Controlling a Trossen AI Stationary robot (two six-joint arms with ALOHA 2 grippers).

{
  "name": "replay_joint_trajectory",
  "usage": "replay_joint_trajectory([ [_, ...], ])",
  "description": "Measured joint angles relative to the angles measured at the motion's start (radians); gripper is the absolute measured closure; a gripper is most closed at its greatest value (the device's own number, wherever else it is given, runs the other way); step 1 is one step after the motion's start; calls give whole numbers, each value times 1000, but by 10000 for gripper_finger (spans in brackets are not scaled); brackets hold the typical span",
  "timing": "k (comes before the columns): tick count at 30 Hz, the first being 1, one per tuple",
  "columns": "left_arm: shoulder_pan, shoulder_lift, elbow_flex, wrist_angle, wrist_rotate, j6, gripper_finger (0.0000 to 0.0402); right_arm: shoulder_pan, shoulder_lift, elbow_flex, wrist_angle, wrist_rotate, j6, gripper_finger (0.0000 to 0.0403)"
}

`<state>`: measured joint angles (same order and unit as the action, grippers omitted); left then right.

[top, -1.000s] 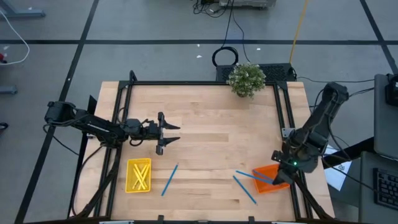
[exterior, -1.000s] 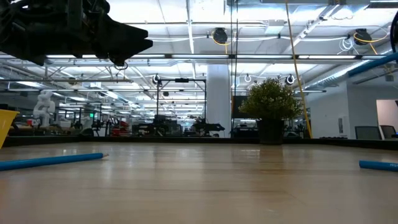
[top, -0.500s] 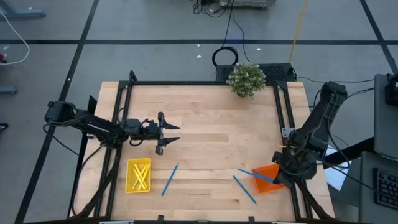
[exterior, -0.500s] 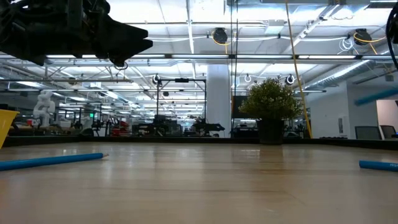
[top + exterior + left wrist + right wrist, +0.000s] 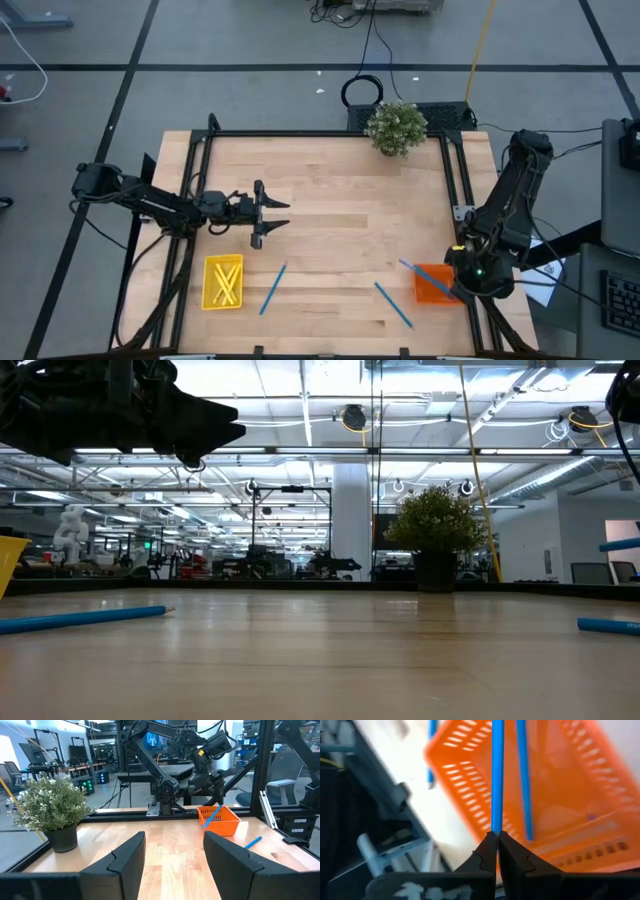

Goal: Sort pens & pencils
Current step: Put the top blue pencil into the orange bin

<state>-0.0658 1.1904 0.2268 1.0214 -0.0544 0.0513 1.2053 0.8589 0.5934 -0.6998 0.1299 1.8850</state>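
The right gripper (image 5: 458, 290) now sits lower over the orange basket (image 5: 433, 285) — nearer the tabletop's front edge. Its pinched pen (image 5: 420, 276) tilts differently, one end still out past the basket's left rim.

Light wooden table (image 5: 330, 190) framed by black rails. Directly on it: a potted plant (image 5: 396, 127) at upper centre, a yellow basket (image 5: 223, 282) at lower left, an orange basket (image 5: 434, 285) at lower right, and two blue pens, one (image 5: 273, 288) just right of the yellow basket, another (image 5: 393, 304) left of the orange basket
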Motion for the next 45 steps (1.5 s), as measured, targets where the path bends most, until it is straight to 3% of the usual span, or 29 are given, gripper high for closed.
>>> replay_joint_trajectory([
  [7,0,0,0,0,0,0,195,8,2,0,-93,0,42,403],
  [27,0,0,0,0,0,-4,195,8,6,-12,-142,-4,142,392],
  [39,0,0,0,0,0,-4,195,6,5,-229,184,-49,163,321],
  [45,0,0,0,0,0,-4,195,5,-2,-246,219,-39,166,292],
])
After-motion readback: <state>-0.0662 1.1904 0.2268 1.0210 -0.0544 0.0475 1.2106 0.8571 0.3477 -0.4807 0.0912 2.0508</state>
